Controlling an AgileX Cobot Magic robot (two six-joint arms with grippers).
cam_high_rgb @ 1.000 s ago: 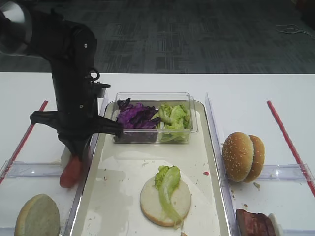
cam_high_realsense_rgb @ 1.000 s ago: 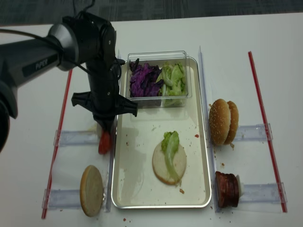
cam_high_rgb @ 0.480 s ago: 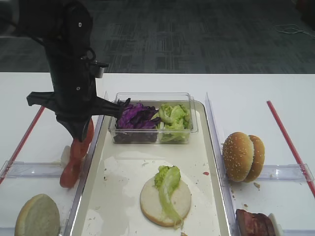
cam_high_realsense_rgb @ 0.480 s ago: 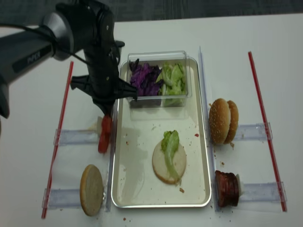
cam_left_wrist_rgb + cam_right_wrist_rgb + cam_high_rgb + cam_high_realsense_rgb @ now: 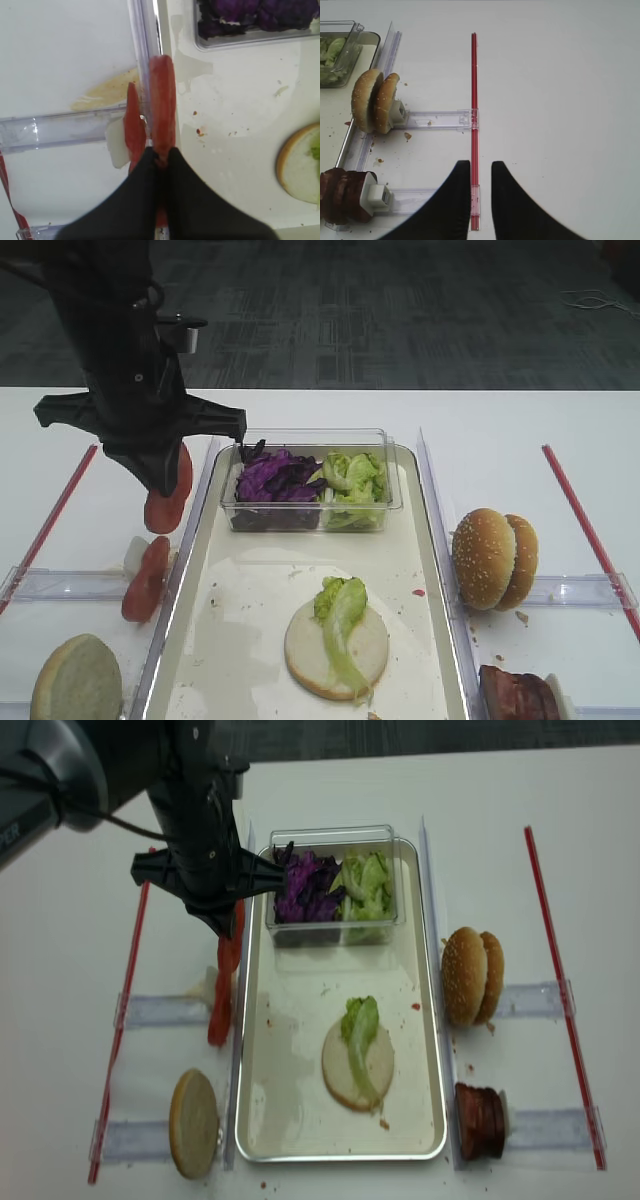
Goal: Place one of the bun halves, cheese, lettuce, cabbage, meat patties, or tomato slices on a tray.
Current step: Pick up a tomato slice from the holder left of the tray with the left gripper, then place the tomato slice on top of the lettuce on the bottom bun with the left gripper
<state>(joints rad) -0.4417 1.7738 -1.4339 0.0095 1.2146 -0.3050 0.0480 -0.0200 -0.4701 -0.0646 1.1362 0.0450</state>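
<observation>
Tray centre table, holding one pale bun half topped with lettuce. Left gripper closed on a tomato slice, held clear above the tray's left rim. Right gripper: fingers slightly apart, nothing between.

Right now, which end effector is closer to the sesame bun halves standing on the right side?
Right. The right end effector is on the same side of the tray as the sesame bun halves; the left end effector is across the tray, holding a tomato slice.
</observation>
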